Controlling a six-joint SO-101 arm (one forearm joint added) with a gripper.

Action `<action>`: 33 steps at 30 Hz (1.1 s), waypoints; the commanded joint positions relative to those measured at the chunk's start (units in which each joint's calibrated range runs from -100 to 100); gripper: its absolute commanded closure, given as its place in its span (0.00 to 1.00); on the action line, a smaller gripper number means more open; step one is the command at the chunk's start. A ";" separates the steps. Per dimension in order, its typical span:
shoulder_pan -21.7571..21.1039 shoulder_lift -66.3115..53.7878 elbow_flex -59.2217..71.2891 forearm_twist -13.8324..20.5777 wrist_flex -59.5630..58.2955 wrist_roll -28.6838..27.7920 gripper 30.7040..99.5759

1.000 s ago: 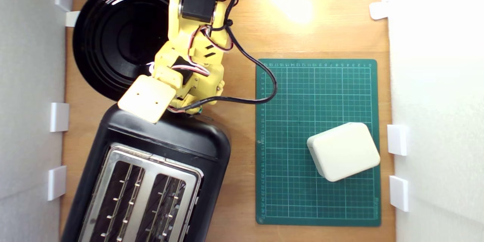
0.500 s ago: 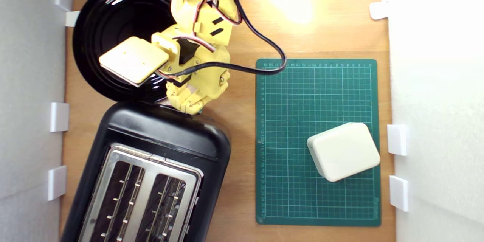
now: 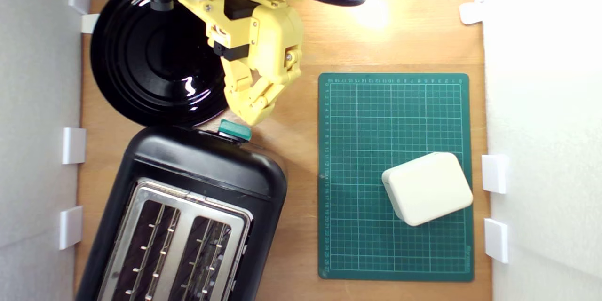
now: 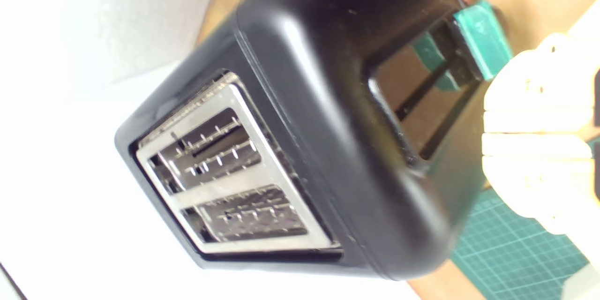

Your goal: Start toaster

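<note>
Two slots with wire guides show in the silver top of the glossy black toaster (image 3: 188, 207), at the exterior view's lower left of the tabletop (image 3: 301, 47); its teal lever knob (image 3: 234, 130) sits just clear of the claw (image 3: 254, 113), whose fingers look pressed together, empty. The wrist view alone shows the toaster's end face and lever track, though blurred

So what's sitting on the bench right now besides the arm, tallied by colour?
Black: 2, the toaster and the plate
Green: 1, the cutting mat
Cream: 1, the rounded box
Total: 4
</note>
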 commanded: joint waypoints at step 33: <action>0.82 -59.03 60.65 -0.97 0.18 4.36 0.99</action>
